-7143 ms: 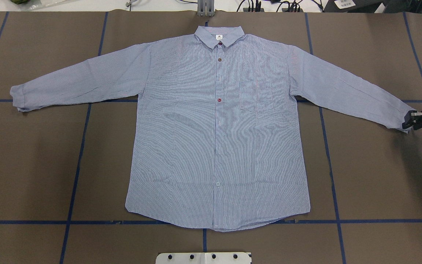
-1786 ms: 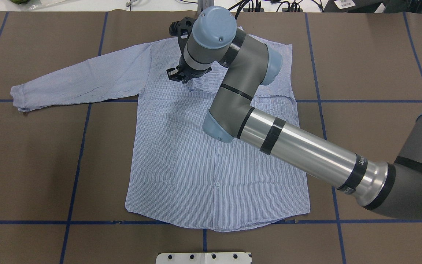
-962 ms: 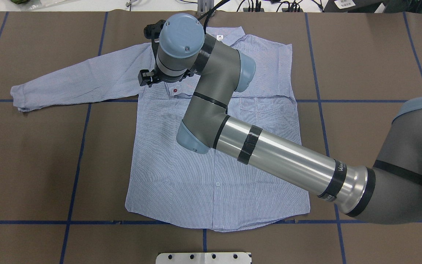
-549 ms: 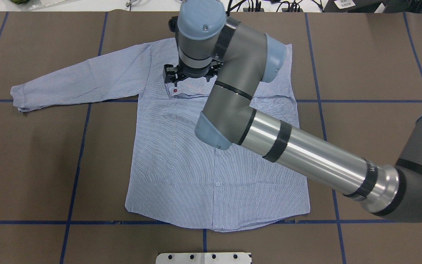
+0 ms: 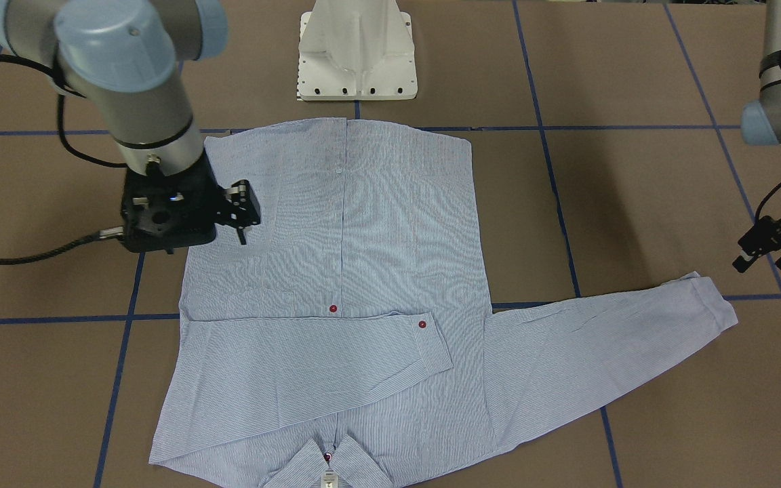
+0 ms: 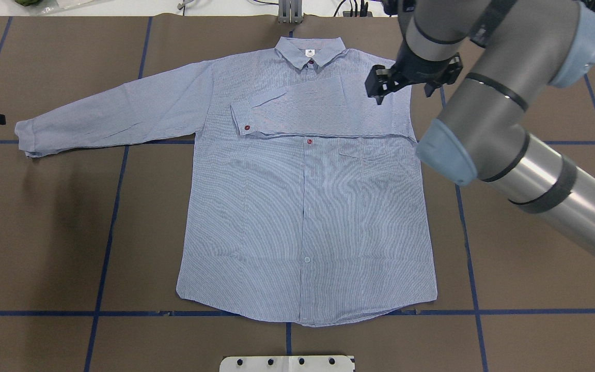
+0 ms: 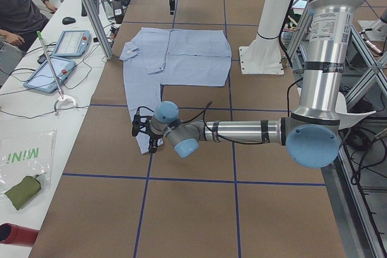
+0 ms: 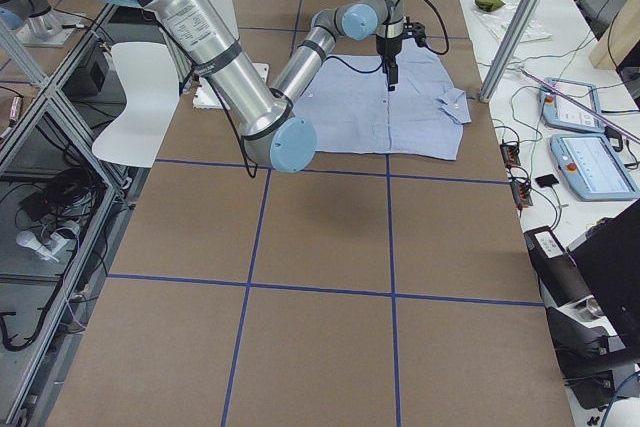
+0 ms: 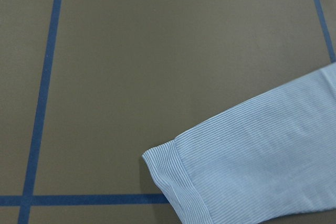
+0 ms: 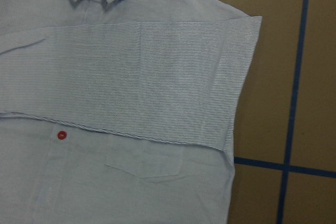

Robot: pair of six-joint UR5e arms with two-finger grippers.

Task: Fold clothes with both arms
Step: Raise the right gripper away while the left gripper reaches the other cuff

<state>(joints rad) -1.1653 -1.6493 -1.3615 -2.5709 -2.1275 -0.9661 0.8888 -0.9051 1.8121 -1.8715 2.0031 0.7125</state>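
On the brown surface (image 6: 44, 232) the shirt (image 6: 302, 232) lies flat, front up. Its collar (image 6: 308, 51) is at the far edge from the robot and the hem is nearest it.

Change noted: seven seconds back both sleeves were spread wide. Now the folded sleeve (image 6: 323, 106), on the robot's right, lies straight across the chest just below the collar. Its red-button cuff (image 6: 243, 123) rests past the placket on the left half. The sleeve's lower edge lies across the pocket (image 6: 362, 152).

Right gripper (image 6: 403, 93): half a second ago it was over that cuff. It is now drawn back to the shirt's right shoulder edge, above the cloth. Jaws are spread with nothing between them. The sleeve stays where it was laid, so the release looks clean.

Left gripper (image 5: 763, 261): absent from the earlier overhead pictures, it is now at the end of the spread sleeve (image 6: 111, 116). It is near the free cuff (image 9: 173, 182), not touching as far as I can tell. Jaws look parted and empty. Its wrist view shows only cuff and bare surface.

Judgement: first sleeve fold done, second not yet begun. The next move is likely the mirror one: the left gripper takes the free cuff and carries it across the chest over the folded sleeve. Body folds remain after that. Risk: dragging the spread sleeve could tug the shoulder and shift the sleeve already laid.
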